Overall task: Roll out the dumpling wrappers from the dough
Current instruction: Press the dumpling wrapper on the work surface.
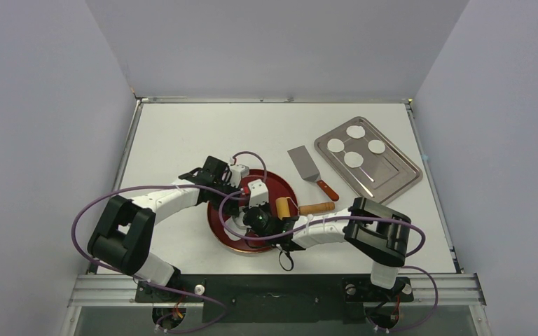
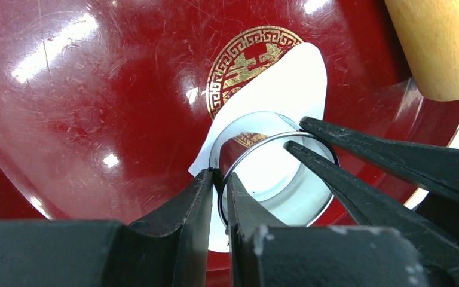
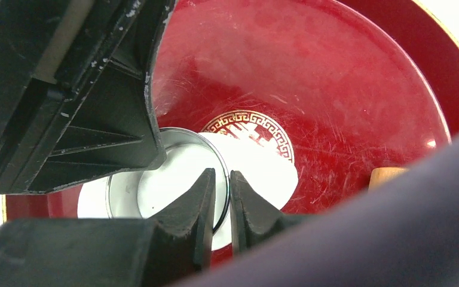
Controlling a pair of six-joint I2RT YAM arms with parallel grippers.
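A thin white dough sheet (image 2: pixel 287 78) lies in a red plate (image 2: pixel 95 107) with a gold emblem. A round metal ring cutter (image 2: pixel 311 200) stands on the dough. My left gripper (image 2: pixel 220 174) is shut on the ring's near wall. My right gripper (image 3: pixel 222 176) is shut on the ring's (image 3: pixel 182 133) opposite wall, over the dough (image 3: pixel 263 164). In the top view both grippers meet over the plate (image 1: pixel 285 184) and hide the ring. Several round white wrappers (image 1: pixel 353 159) lie on a metal tray (image 1: pixel 399 175) at the right.
A rolling pin (image 1: pixel 282 208) with a wooden handle rests across the plate's right rim. A metal spatula (image 1: pixel 305 164) with a wooden handle lies between the plate and the tray. Walls enclose the table on three sides.
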